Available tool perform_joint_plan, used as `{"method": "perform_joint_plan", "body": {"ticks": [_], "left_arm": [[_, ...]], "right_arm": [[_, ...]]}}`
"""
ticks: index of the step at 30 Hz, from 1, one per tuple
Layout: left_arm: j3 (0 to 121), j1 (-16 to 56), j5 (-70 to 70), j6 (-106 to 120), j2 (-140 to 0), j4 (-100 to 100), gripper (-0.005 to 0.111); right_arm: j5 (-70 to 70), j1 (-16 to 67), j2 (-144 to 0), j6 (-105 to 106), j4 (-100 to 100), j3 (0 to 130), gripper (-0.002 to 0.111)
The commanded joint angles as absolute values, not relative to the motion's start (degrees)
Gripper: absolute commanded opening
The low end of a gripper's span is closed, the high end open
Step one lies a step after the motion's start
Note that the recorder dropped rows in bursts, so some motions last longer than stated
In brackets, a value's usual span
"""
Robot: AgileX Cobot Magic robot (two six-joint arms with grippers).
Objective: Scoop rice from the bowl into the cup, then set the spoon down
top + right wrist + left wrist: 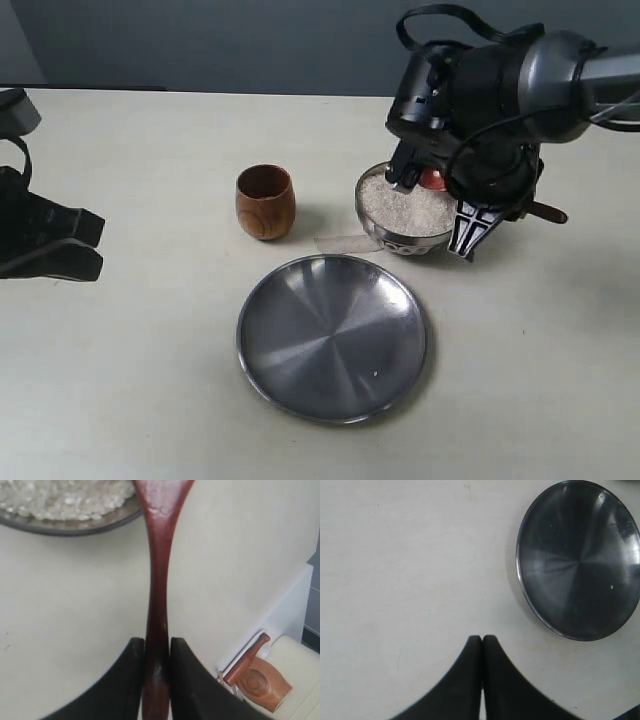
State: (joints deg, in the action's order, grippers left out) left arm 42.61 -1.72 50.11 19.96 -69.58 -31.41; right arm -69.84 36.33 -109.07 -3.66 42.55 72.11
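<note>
The steel bowl (392,238) holds a heap of white rice (400,205) and stands right of the brown wooden cup (265,201). My right gripper (476,222) hangs at the bowl's right side, shut on the handle of the reddish-brown spoon (157,580). In the right wrist view the gripper (157,647) clamps the handle, and the spoon head reaches over the bowl's rim (80,528) above the rice (65,497). The spoon's head (432,180) shows red behind the arm. My left gripper (482,640) is shut on nothing, high over bare table at the far left (55,250).
A large flat steel plate (331,336) lies in front of the cup and bowl, also in the left wrist view as the plate (578,559). A wooden object (260,680) sits beyond the table's edge in the right wrist view.
</note>
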Motion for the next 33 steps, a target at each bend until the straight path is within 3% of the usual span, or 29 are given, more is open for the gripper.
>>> {"method": "perform_joint_plan", "body": {"ticks": [1, 8, 21, 33], "left_arm": [[42.2, -1.5, 49.1, 20.1, -69.6, -31.4, 0.0], [42.2, -1.5, 49.9, 20.1, -69.6, -31.2, 0.0], [42.2, -1.5, 50.5, 20.1, -69.6, -29.9, 0.0], [42.2, -1.5, 50.5, 20.1, -69.6, -29.9, 0.0]], "right_arm": [[-70.0, 36.0, -107.1, -4.6, 42.0, 73.5, -0.001], [-69.0, 36.0, -104.6, -11.2, 39.7, 73.5, -0.001], [-40.5, 36.0, -93.5, -24.2, 39.3, 73.4, -0.001], [-37.1, 36.0, -93.5, -13.1, 63.8, 73.4, -0.001]]}}
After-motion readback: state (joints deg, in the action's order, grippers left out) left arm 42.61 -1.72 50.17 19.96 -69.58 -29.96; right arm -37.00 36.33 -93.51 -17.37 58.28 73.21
